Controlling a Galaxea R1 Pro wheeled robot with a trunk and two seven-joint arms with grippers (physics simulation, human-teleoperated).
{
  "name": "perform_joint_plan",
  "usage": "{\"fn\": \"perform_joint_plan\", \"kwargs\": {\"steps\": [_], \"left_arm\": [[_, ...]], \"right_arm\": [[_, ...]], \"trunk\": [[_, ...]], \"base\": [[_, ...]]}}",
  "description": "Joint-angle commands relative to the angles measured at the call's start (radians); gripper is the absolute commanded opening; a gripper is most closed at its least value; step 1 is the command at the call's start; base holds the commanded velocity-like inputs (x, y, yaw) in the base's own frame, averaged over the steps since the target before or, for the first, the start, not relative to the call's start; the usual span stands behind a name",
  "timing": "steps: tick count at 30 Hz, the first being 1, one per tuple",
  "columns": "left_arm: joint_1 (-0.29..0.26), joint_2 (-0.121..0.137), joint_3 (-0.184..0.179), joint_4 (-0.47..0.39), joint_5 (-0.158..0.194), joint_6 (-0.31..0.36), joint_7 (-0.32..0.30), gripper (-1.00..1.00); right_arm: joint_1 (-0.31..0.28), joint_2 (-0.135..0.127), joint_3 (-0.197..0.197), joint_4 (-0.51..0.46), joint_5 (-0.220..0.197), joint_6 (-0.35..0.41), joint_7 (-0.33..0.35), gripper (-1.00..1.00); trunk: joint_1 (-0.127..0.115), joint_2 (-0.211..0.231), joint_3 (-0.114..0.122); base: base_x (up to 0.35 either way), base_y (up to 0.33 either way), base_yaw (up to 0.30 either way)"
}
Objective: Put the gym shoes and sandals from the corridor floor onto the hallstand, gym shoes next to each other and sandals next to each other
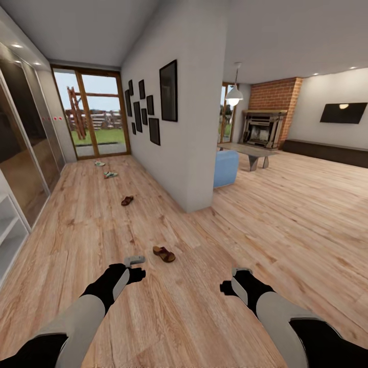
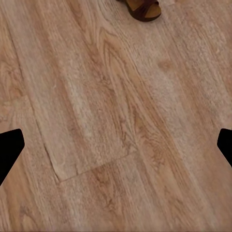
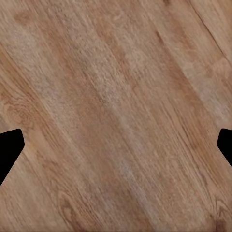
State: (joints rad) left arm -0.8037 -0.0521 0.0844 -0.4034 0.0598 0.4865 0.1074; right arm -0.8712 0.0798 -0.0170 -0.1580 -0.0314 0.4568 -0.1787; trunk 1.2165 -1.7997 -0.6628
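Nothing has been put away yet, as far as I can judge: all four pieces of footwear lie on the corridor floor, and the white shoe rack, just visible at the left edge of the head view, holds none of them on the part I can see. I count two brown sandals: the near sandal lies just ahead of the left tool, and its heel end shows in the left wrist view; the far sandal lies well beyond it down the corridor. I count two gym shoes as well, the nearer gym shoe and the farther gym shoe, both small and far off near the glass door. The left tool hangs over bare planks with its fingers spread wide and nothing between them; the right tool is likewise released and empty, over bare floor. All four pickups and the pairing on the rack are left to do.
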Motion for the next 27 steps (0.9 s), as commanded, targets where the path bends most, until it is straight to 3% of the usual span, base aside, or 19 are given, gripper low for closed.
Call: {"fn": "perform_joint_plan", "kwargs": {"steps": [1,27], "left_arm": [[0.0,0.0,0.0,0.0,0.0,0.0,0.0,1.0],[0.0,0.0,0.0,0.0,0.002,0.0,-0.002,1.0]], "right_arm": [[0.0,0.0,0.0,0.0,0.0,0.0,0.0,1.0],[0.001,0.001,0.0,0.0,-0.001,-0.001,0.001,1.0]], "trunk": [[0.004,-0.007,-0.004],[0.104,-0.189,-0.094]], "base": [[0.0,0.0,0.0],[0.0,0.0,0.0]]}}
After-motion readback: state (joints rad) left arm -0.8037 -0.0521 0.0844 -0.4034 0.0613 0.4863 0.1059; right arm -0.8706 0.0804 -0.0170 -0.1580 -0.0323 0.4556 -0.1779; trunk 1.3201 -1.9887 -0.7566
